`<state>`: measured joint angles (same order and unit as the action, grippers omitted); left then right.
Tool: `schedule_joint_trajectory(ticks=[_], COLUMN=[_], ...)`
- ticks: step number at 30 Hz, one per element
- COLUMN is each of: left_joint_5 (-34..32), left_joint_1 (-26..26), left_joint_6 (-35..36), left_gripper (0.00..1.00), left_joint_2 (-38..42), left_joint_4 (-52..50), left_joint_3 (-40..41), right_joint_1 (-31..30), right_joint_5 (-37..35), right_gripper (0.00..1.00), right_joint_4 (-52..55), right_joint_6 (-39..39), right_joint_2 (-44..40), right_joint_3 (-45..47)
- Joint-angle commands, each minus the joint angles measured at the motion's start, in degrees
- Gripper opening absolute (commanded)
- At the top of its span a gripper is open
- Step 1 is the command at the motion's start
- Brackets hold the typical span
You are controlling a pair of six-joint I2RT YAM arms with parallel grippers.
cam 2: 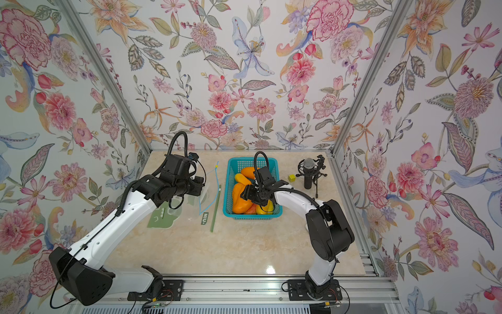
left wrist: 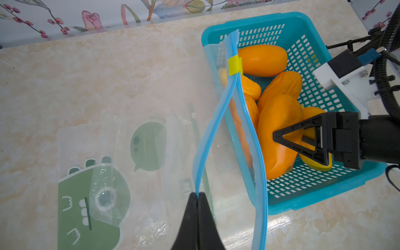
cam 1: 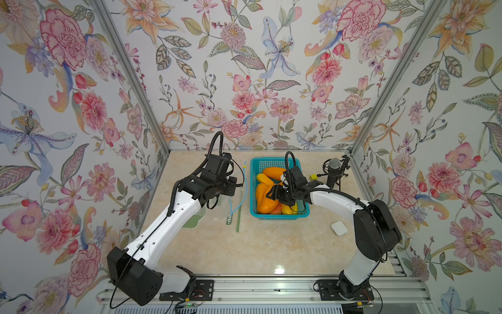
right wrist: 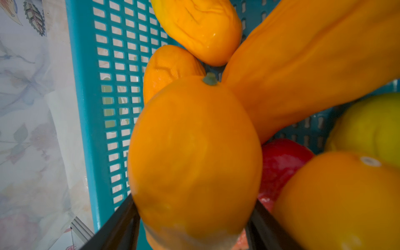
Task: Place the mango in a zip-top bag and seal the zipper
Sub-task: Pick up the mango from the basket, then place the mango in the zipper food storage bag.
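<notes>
The mango (right wrist: 194, 151), judged heavy and slippery, was clasped across its middle by the right gripper (right wrist: 192, 216), while the rim of the zip-top bag (left wrist: 259, 155) was pinched by the left gripper (left wrist: 198, 199).

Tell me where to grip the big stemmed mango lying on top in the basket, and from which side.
I'd grip the mango across its width near the end opposite the stem, coming from above. It lies on top of the other fruit with both flanks free, and the basket walls block a side approach.

Right hand (right wrist: 194, 202) flanks mango (right wrist: 194, 147) (teal basket (right wrist: 86, 112) behind)
</notes>
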<state>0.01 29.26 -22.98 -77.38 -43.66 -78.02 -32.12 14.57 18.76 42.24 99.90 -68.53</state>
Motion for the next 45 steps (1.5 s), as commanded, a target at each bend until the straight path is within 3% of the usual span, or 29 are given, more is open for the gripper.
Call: schedule_joint_trajectory(ticks=[1, 12, 22, 32, 45], left_joint_5=[0.60, 0.78, 1.51, 2.54, 4.26], left_joint_1=[-0.07, -0.07, -0.07, 0.00, -0.01], left_joint_6=[-0.97, -0.89, -1.00, -1.46, -3.17], left_gripper=[0.00, 0.00, 0.00, 0.00, 0.00], left_joint_2=[0.22, -0.17, -0.54, -0.05, 0.85], left_joint_4=[0.42, 0.69, 0.41, 0.70, 1.21], left_joint_3=[-0.58, -0.75, -1.94, -2.24, -4.19], right_joint_1=[-0.30, -1.73, -10.13, -15.66, -21.34], right_joint_5=[-2.43, -8.53, -12.53, -18.08, -27.28], right_gripper=[0.52, 0.48, 0.50, 0.50, 0.53], right_joint_4=[1.01, -0.95, -11.44, -17.89, -18.85], right_joint_6=[-0.44, -3.84, -7.02, -9.09, -13.37], right_joint_2=[-0.78, -12.09, -19.84, -19.69, -11.62], right_joint_3=[1.64, 3.17, -0.30, -3.54, -8.68])
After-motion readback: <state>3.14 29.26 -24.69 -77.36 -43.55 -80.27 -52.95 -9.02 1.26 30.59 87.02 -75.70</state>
